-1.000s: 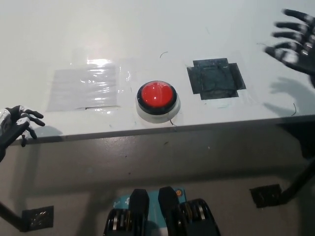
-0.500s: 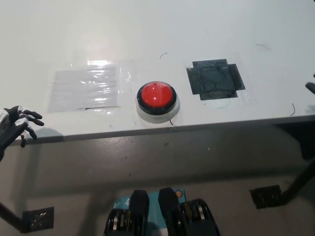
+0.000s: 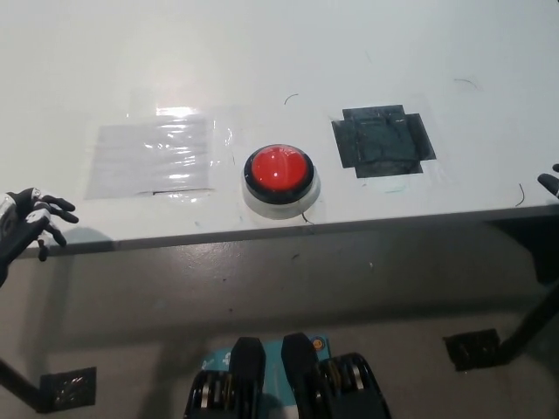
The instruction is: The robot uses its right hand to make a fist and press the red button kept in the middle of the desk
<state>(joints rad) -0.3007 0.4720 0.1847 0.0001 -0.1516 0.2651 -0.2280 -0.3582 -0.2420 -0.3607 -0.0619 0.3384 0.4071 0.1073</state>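
Observation:
The red button (image 3: 278,168), round with a black ring and a white base, sits in the middle of the white desk (image 3: 262,61), near its front edge. Only a small black piece of my right hand (image 3: 551,182) shows at the picture's right edge, beside the desk's front right corner and far right of the button. My mostly black left hand (image 3: 26,223) rests at the desk's front left edge, fingers apart and holding nothing.
A clear shiny tape patch (image 3: 153,157) lies left of the button and a dark tape patch (image 3: 382,140) lies to its right. The desk's front edge (image 3: 288,229) runs across the picture. Below it are black desk feet (image 3: 472,347).
One second ago my right hand hung spread at the upper right over the desk. It has since dropped down and out to the right, leaving only a tip in view. The left hand stayed put.

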